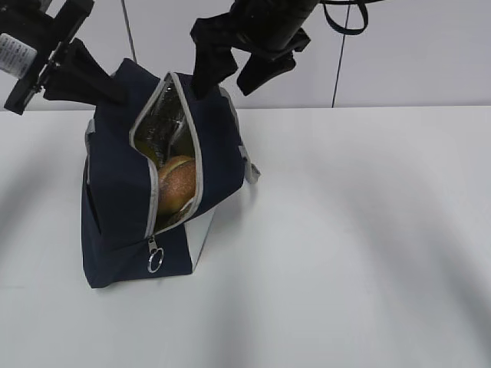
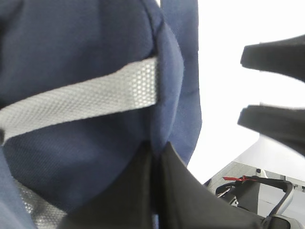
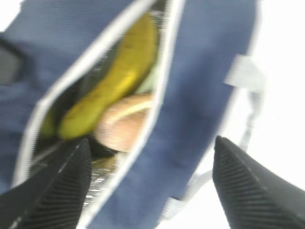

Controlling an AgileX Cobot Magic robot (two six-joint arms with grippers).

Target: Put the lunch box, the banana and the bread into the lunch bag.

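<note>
Pinching lunch bag (image 1: 115,192) left jaws, right jaws wide

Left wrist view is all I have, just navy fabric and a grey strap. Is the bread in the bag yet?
Observer: Yes. The bread sits inside the open bag.
Operator: And the banana?
Observer: The banana lies in there above the bread.
Operator: Is the right end effector holding anything?
Observer: No. The right end effector is open and empty over the bag's mouth.
Operator: The lunch box?
Observer: Only a pale green patch behind the banana; I can't confirm it.
</note>
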